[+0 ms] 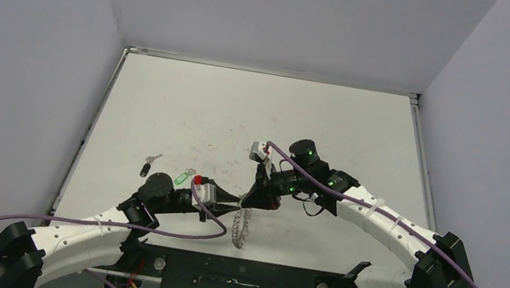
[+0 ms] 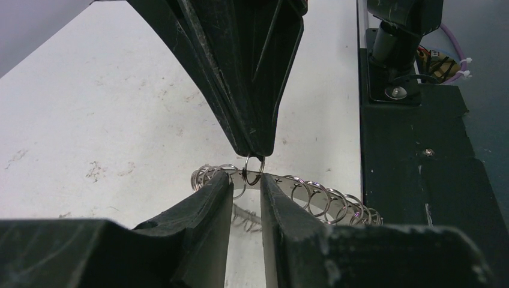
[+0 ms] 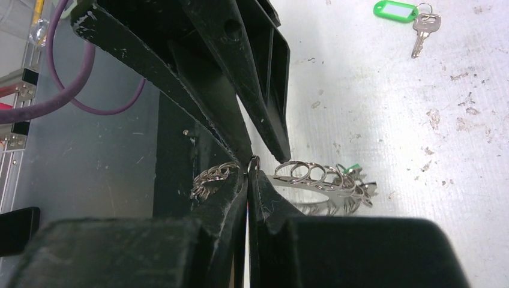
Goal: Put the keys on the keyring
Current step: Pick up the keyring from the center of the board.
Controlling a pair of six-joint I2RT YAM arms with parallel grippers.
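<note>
The keyring [image 1: 242, 229] is a thin silver hoop fringed with small split rings [image 2: 312, 195], held edge-up well above the table near its front middle. My right gripper [image 1: 252, 198] is shut, pinching one small split ring [image 2: 253, 170] on the hoop's rim [image 3: 318, 180] between its fingertips [image 3: 248, 174]. My left gripper [image 1: 233, 202] meets it tip to tip. Its jaws stand a narrow gap apart [image 2: 246, 183], one on each side of that pinched ring, tips against the hoop's band. A green-headed key [image 1: 183, 177] [image 3: 394, 9] and a black-headed key [image 1: 146, 168] lie on the table to the left.
The black base plate [image 1: 237, 284] [image 2: 414, 180] runs along the near edge right beside the hoop. Purple cables [image 1: 168, 232] loop off both arms. The white table [image 1: 257, 113] has a raised rim and grey walls on three sides.
</note>
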